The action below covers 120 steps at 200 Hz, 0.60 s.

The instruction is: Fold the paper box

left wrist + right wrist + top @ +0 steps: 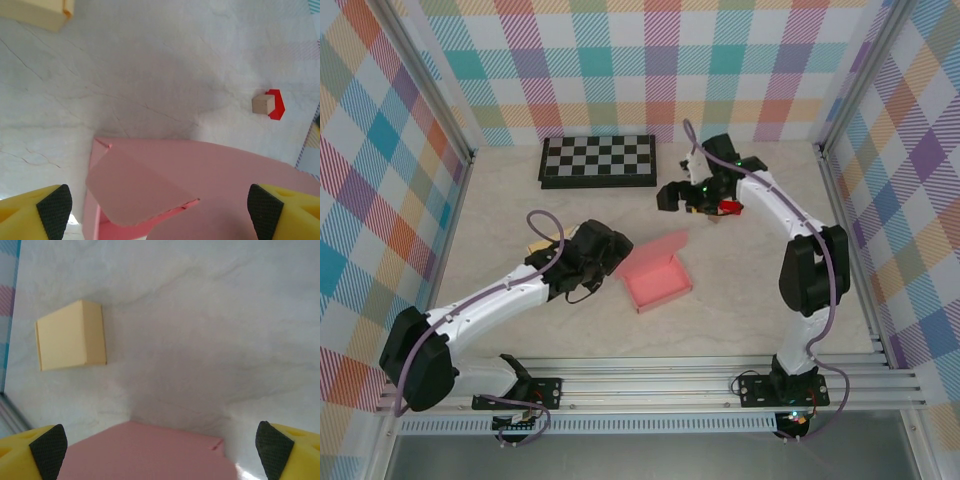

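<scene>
While both pincers stand wide apart and empty, the left gripper just left of the pink paper box and the right gripper just beyond it, the raised lid flap likely wants pressing down along its crease, base braced. Left arm stretches low from the box's near-left; right arm elbows up on its right.

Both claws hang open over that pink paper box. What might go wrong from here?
The pink paper box lies loose, with left gripper and right gripper both open: a push might slide it rather than fold it. Its half-raised lid may spring back. The small wooden block nearby might get knocked.
</scene>
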Each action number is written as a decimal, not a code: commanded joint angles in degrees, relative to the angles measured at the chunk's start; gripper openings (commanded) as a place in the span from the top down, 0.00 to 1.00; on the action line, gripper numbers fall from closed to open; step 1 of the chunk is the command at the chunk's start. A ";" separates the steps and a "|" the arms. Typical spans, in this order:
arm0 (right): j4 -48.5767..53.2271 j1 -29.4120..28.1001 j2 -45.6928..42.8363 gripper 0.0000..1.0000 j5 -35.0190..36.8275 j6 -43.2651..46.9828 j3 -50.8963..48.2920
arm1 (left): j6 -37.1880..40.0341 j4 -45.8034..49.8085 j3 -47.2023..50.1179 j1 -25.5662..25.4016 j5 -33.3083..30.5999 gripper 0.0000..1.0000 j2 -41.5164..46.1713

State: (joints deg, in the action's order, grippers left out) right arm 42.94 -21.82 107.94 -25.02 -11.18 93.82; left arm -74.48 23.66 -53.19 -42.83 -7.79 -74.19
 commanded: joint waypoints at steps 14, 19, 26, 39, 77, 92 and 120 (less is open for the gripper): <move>-3.12 -2.72 -3.56 0.00 -5.41 -3.19 -7.81 | -5.79 -0.61 -2.57 -2.26 -1.83 0.08 -2.31; -3.91 -2.99 -4.05 0.00 -5.73 -3.89 -9.11 | -6.00 -0.78 -2.62 -2.54 -2.02 0.08 -2.52; -4.90 -3.26 -4.96 0.00 -6.04 -4.86 -11.03 | -6.33 -1.13 -2.67 -2.87 -2.32 0.08 -2.96; -7.11 -3.40 -6.72 0.00 -6.21 -6.81 -14.69 | -6.80 -1.96 -2.59 -3.49 -2.53 0.09 -3.80; -7.27 -3.40 -9.42 0.00 -3.43 -10.02 -18.51 | -6.60 -2.80 -3.26 -4.81 -4.04 0.12 -5.62; -4.96 -3.36 -9.80 0.00 -0.97 -10.06 -17.78 | -5.48 -2.17 -3.70 -4.97 -4.73 0.12 -5.53; -0.65 -2.20 -11.89 0.00 5.88 -9.57 -15.68 | 7.76 3.69 -8.50 -4.82 -9.17 0.14 -4.48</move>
State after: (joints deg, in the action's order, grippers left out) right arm 38.30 -25.02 98.98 -24.84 -20.21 75.50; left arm -77.87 22.90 -56.55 -47.07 -11.92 -79.48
